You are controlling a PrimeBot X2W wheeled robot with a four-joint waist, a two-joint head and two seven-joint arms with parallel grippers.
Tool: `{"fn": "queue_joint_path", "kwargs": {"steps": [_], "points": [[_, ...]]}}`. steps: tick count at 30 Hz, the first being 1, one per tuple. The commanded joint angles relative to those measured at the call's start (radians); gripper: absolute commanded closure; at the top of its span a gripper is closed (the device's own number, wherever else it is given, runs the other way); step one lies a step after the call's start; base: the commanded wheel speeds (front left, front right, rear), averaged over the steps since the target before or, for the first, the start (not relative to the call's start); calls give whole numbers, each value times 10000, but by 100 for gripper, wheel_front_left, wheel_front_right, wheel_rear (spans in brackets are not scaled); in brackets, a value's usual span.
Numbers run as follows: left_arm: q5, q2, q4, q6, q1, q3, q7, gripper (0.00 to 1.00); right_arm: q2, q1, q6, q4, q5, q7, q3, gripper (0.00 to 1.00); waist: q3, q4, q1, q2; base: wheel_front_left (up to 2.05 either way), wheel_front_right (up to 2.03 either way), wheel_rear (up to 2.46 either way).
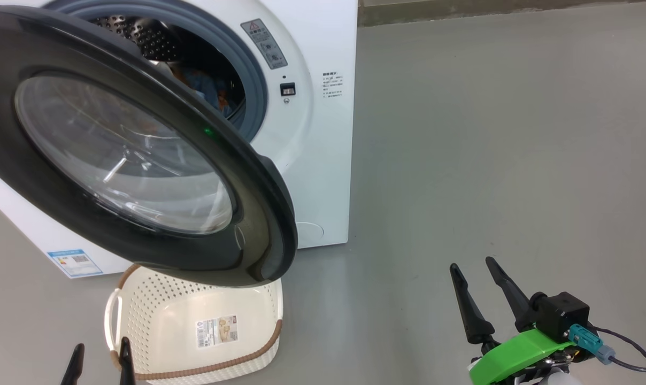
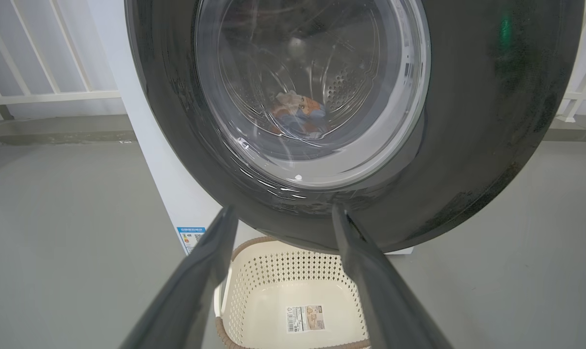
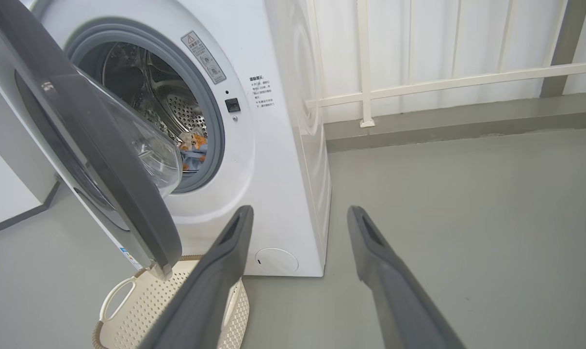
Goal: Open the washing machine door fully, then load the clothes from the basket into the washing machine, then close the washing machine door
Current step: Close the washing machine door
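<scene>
Washing machine door [image 1: 259, 176] stands partway out from the washing machine [image 1: 323, 160]. Its black ring hangs over the basket [image 1: 162, 321], which sits on the floor against the machine's front, and screens most of the drum mouth. Clothes [image 1: 205, 88] lie low inside the drum. Paper label [image 1: 216, 330] shows on the basket bottom. White railing [image 3: 419, 82] runs behind the machine. Left gripper [image 1: 101, 343] is spread wide and holds nothing, in front of the machine at the basket's near rim, below the door. Right gripper [image 1: 471, 263] is wide too and holds nothing, well off the machine's right side, apart from door and clothes.
</scene>
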Motion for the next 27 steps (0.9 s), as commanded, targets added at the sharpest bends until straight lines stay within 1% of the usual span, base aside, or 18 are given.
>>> {"fn": "queue_joint_path", "kwargs": {"steps": [1,14,15,16,17,22,24,27], "points": [[-86,56,-152,85,-208,272,-93,0,18,-77,16,-263,-86,-120,207,0,-5,5,0,0,0,0,0],[-125,55,-120,214,-256,166,-93,0,18,-106,16,-202,-101,-120,202,0,1,56,0,0,0,0,0],[-133,55,-126,226,-254,160,-93,0,18,-113,16,-194,-94,-120,209,4,2,58,0,0,0,0,0],[-144,55,-127,226,-252,163,-93,0,18,-120,16,-183,-80,-120,227,38,-1,60,0,0,0,0,0],[-159,55,-123,223,-252,171,-93,0,18,-128,16,-174,-41,-120,256,100,-9,60,0,0,0,0,0],[-267,55,-46,252,-232,170,-93,0,18,-169,16,-255,82,-120,251,100,-69,64,0,0,0,0,0],[-288,55,-40,258,-230,161,-93,0,18,-174,16,-515,340,-120,154,100,-83,70,0,0,0,0,0],[-316,55,-45,262,-240,154,-93,0,18,-182,16,-1254,624,-120,81,100,-87,86,0,0,0,0,0]]}}
